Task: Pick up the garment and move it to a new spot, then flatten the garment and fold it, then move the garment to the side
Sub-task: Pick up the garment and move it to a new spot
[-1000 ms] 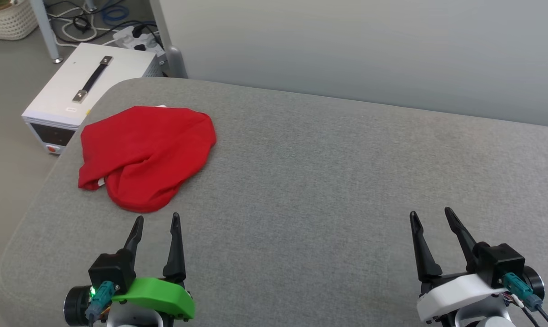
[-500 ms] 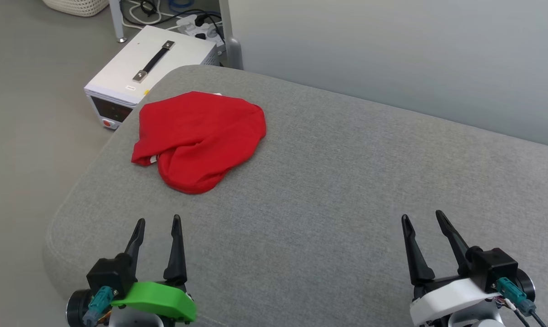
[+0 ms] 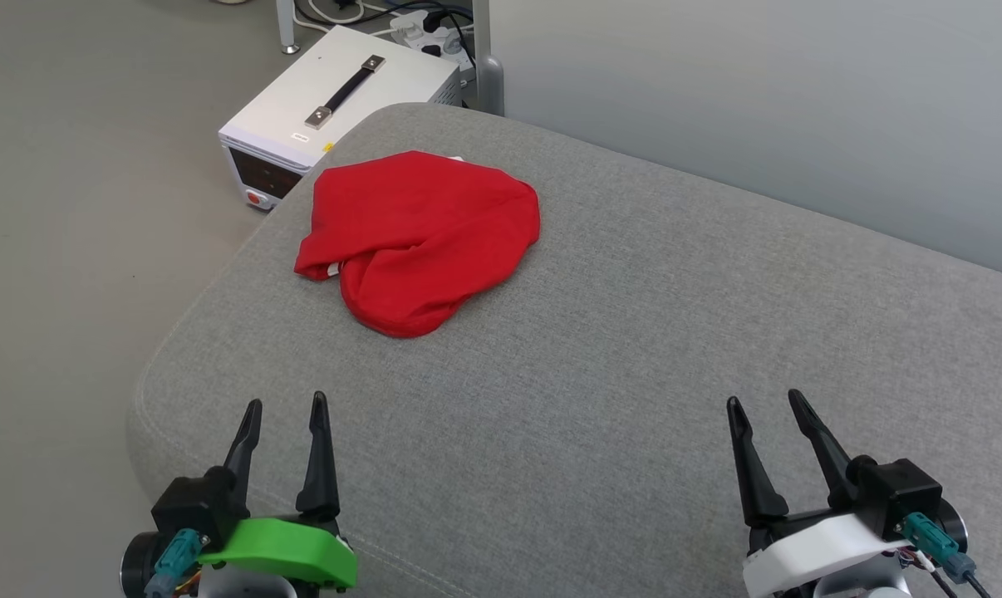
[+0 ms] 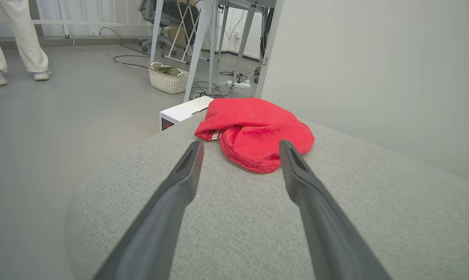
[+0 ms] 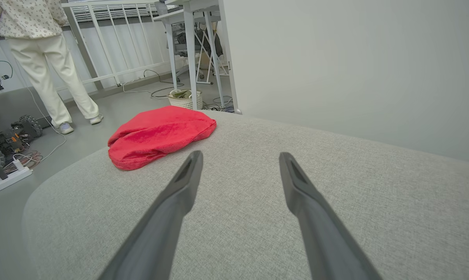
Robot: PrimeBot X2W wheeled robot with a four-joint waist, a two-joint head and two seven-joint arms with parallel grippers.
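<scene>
Red garment [image 3: 422,237] lies bunched ahead of the open left jaws

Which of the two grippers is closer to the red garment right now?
The left gripper, the one on the green mount, is closer to the garment; the right gripper, on white, sits farther off.

One garment [image 3: 422,237]. One cushion [image 3: 634,374]. Two grippers, the left gripper [image 3: 285,403] and the right gripper [image 3: 763,400], each with two fingers [image 3: 320,453], four in all. One box [image 3: 401,79] with one handle [image 3: 341,91]. One basket [image 4: 168,79]. One person [image 5: 44,50], two shoes [image 4: 42,74].
</scene>
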